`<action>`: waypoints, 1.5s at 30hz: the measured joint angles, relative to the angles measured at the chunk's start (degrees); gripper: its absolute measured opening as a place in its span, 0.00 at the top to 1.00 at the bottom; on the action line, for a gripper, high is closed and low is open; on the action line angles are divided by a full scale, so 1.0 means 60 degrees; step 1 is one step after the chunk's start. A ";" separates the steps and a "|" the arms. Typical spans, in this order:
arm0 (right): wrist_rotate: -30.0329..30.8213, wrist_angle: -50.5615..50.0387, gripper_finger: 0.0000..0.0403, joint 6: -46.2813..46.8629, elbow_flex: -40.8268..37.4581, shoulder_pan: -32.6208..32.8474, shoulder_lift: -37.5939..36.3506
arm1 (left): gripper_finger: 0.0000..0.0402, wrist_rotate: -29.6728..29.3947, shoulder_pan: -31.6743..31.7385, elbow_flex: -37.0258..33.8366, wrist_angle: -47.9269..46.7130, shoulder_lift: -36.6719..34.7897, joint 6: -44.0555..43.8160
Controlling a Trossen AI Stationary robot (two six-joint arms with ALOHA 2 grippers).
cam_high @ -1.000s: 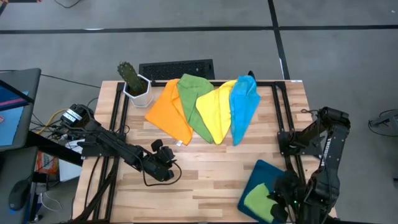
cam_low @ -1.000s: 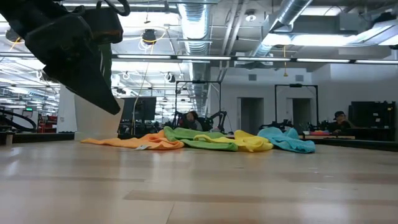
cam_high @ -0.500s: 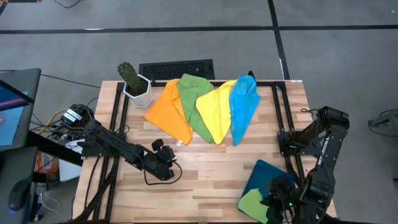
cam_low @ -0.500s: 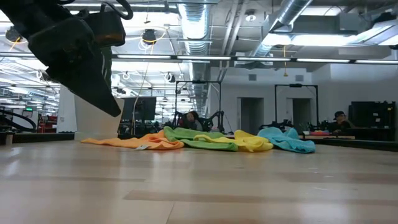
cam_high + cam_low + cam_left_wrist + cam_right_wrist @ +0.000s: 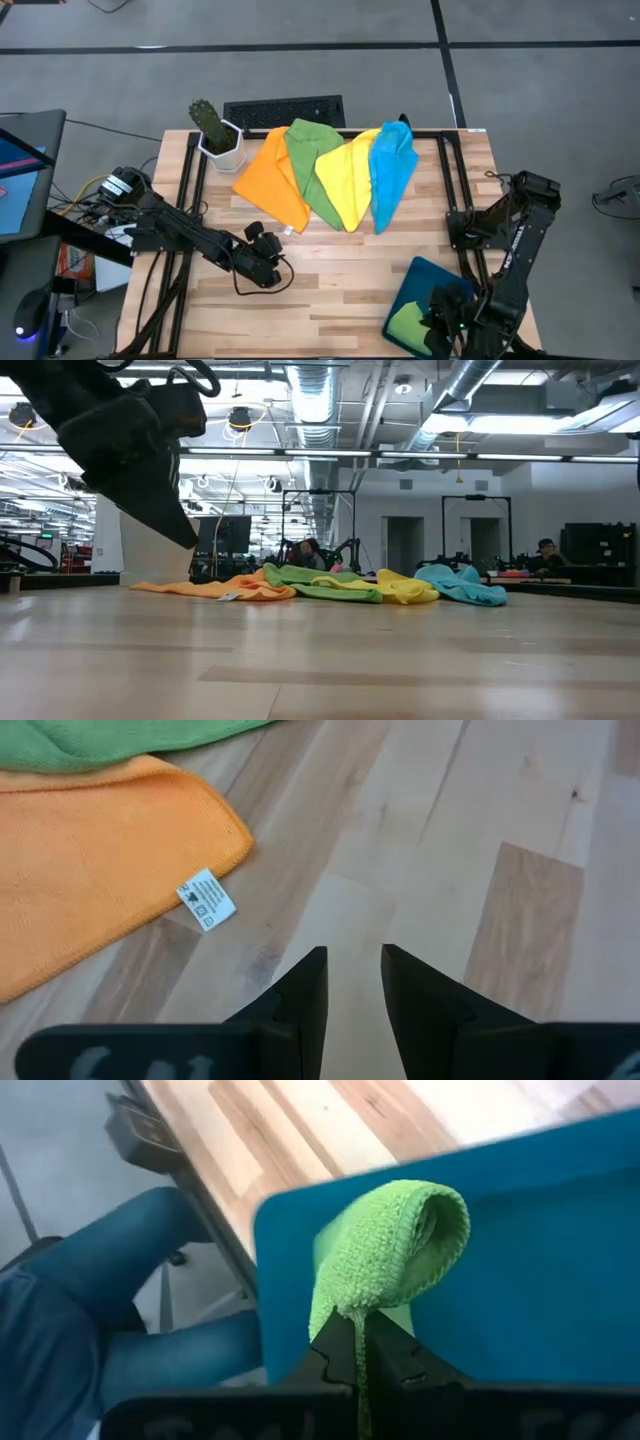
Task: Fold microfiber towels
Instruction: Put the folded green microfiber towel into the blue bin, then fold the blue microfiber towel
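Four microfiber towels lie fanned out on the far half of the table: orange (image 5: 268, 182), green (image 5: 312, 172), yellow (image 5: 348, 178) and bright blue (image 5: 392, 172). My left gripper (image 5: 264, 252) hovers low over bare wood just near of the orange towel's corner (image 5: 215, 830) and its white label (image 5: 205, 901), its fingers (image 5: 308, 982) a narrow gap apart and empty. My right gripper (image 5: 360, 1348) is shut on a second green towel (image 5: 407, 322) over the dark teal tray (image 5: 424, 276) at the near right corner. My right gripper pinches the green towel between its two fingers at a fold (image 5: 352, 1308). The cloth loops up in a rounded roll (image 5: 400, 1240) just beyond the fingertips, in several layers. The rest of the towel lies on the teal tray (image 5: 560, 1280).
A potted cactus (image 5: 215, 135) and a black keyboard (image 5: 283, 110) stand at the far edge. Black frame rails (image 5: 190, 190) (image 5: 450, 195) run along both sides of the table. A person's legs in jeans (image 5: 100, 1320) show beside the near right corner. Bare wood (image 5: 340, 270) lies mid-table.
My right gripper has shifted a little over the tray, and the green towel there has drawn in and now shows narrower and more bunched. My left gripper has crept slightly toward the orange towel.
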 joint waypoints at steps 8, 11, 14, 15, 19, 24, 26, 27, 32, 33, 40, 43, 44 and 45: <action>-0.0357 -0.0027 0.95 0.0289 -0.1044 -0.0156 0.0000 | 0.78 0.0138 0.0338 0.0000 0.0000 0.0000 0.0284; -0.0703 -0.0014 0.95 0.0323 -0.1424 -0.0363 0.0000 | 0.78 0.0171 0.0421 0.0000 0.0000 0.0000 0.0300; -0.1190 -0.0055 0.94 0.0404 -0.1869 -0.0610 0.0000 | 0.78 0.0172 0.0487 0.0000 0.0000 0.0000 0.0324; -0.1312 -0.0114 0.94 0.0422 -0.1993 -0.0702 0.0000 | 0.78 0.0175 0.0506 0.0000 0.0000 0.0000 0.0324; -0.1671 -0.0245 0.90 0.0363 -0.2387 -0.1058 0.0000 | 0.78 0.0175 0.0525 0.0000 0.0001 0.0002 0.0324; -0.2024 -0.0429 0.78 -0.0167 -0.2474 -0.1410 0.0000 | 0.78 0.0332 0.0525 0.0000 0.0000 0.0002 0.0324; -0.2149 -0.0695 0.71 -0.0263 -0.2461 -0.1494 0.0000 | 0.78 0.0351 0.0525 0.0000 0.0000 0.0001 0.0324; -0.2198 -0.0996 0.68 -0.0269 -0.2394 -0.1535 0.0000 | 0.78 0.0386 0.0525 0.0000 0.0000 -0.0006 0.0322; -0.2107 -0.3624 0.56 -0.0181 -0.1223 -0.1628 0.0000 | 0.78 0.1169 0.0645 0.0000 -0.0022 -0.0810 0.0514; -0.1807 -0.4183 0.54 -0.0178 -0.0863 -0.1636 0.0000 | 0.78 0.1281 0.0680 0.0003 -0.0027 -0.1088 0.0616; 0.0920 -0.6641 0.52 -0.0285 0.0768 -0.3208 -0.0019 | 0.78 0.0418 0.1095 0.0007 -0.0094 -0.3562 0.1870; 0.1231 -0.6538 0.52 -0.1065 0.0681 -0.4916 -0.0018 | 0.78 0.0155 0.1297 0.0011 -0.0073 -0.4490 0.2385; 0.1369 -0.6545 0.52 -0.1382 0.0635 -0.5541 -0.0033 | 0.78 0.0106 0.1384 0.0011 -0.0069 -0.4726 0.2527; 0.1497 -0.6540 0.51 -0.1787 0.0591 -0.6218 -0.0047 | 0.78 0.0074 0.1455 0.0011 -0.0069 -0.4940 0.2637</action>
